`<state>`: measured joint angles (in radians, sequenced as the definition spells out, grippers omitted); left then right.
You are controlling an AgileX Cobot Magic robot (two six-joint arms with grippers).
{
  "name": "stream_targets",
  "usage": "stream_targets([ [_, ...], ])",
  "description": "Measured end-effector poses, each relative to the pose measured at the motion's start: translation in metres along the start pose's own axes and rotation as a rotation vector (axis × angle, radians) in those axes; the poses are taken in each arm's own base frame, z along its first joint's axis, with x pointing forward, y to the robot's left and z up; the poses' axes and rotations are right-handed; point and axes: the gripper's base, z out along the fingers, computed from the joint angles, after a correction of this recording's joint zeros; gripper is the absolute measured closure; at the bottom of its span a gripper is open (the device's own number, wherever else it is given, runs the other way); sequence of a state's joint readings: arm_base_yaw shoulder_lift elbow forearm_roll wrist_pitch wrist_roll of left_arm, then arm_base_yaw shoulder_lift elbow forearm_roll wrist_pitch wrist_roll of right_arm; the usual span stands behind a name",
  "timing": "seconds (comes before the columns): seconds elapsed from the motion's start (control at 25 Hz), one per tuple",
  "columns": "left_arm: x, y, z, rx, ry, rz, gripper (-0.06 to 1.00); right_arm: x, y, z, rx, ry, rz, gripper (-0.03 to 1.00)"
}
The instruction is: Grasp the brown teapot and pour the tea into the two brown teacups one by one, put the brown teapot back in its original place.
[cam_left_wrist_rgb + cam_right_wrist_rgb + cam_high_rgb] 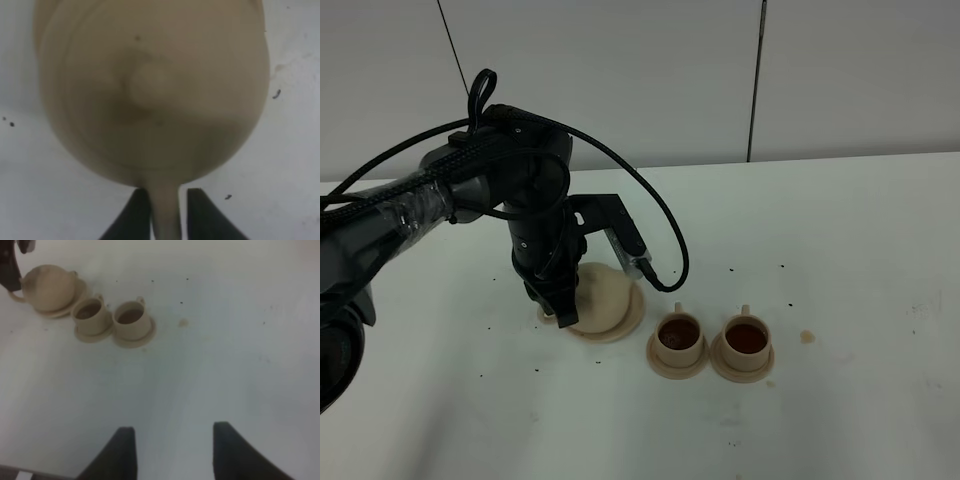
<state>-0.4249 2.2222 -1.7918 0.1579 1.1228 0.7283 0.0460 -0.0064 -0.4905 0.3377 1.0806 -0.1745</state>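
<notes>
Exterior high: brown teapot (603, 296) back on saucer (632, 313); both teacups (679, 339) (746, 343) filled. Left wrist: left tool (165, 210) straddling handle (165, 210), grip or gap unclear. Right wrist: right tool (172, 450) open, empty above desk (225, 355). Remaining: release, withdraw.

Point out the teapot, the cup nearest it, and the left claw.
brown teapot (49, 287): right wrist view, its domed body.
near teacup (679, 337): high view, its tea surface.
left claw (169, 212): left wrist view, between fingertips.
</notes>
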Motion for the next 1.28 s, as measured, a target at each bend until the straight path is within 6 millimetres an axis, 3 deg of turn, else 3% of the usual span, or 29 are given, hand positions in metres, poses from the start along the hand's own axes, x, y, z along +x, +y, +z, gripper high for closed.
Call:
stream_targets([
  [0.2,0.000,0.000,0.000,-0.001,-0.001,-0.003,0.52,0.000,0.000,0.000,0.000,0.000,0.000,0.62],
  [0.56,-0.001,0.001,-0.003,-0.014,-0.027,-0.011,0.50,0.000,0.000,0.000,0.000,0.000,0.000,0.62],
  [1.0,0.003,0.000,-0.027,-0.045,-0.073,-0.034,0.50,0.000,0.000,0.000,0.000,0.000,0.000,0.62],
  [1.28,0.012,-0.004,-0.065,-0.073,-0.142,-0.079,0.50,0.000,0.000,0.000,0.000,0.000,0.000,0.62],
])
